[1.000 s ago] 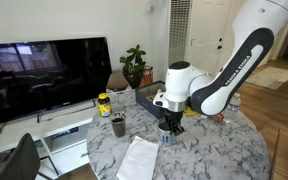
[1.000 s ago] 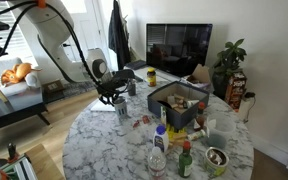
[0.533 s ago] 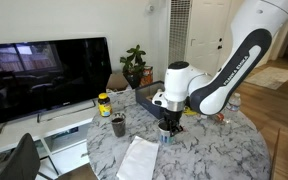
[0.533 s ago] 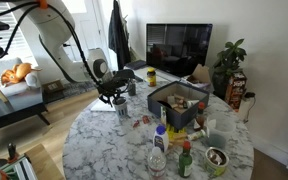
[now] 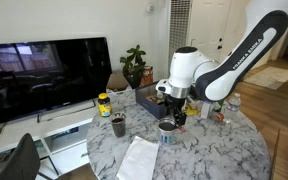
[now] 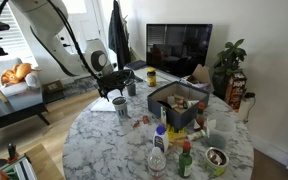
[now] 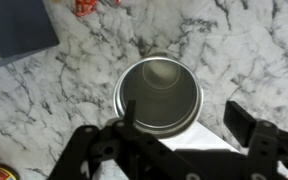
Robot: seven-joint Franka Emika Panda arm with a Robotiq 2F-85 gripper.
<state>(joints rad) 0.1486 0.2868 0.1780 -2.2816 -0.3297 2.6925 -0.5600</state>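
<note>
Hovering with the gripper point(image 7: 184, 122) spread wide, pinching nothing. Looking straight down into the metal cup point(image 7: 159, 92), standing upright on the marble worktop point(image 7: 254, 50) just below the fingers point(image 7: 242, 120).

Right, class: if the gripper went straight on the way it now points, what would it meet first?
Most likely the round metal cup on the marble table. The wrist view shows it directly below the open gripper, with nothing between.

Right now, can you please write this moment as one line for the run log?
hand: open, holds nothing | position: just above metal cup, no contact seen | metal cup: upright on marble table
</note>
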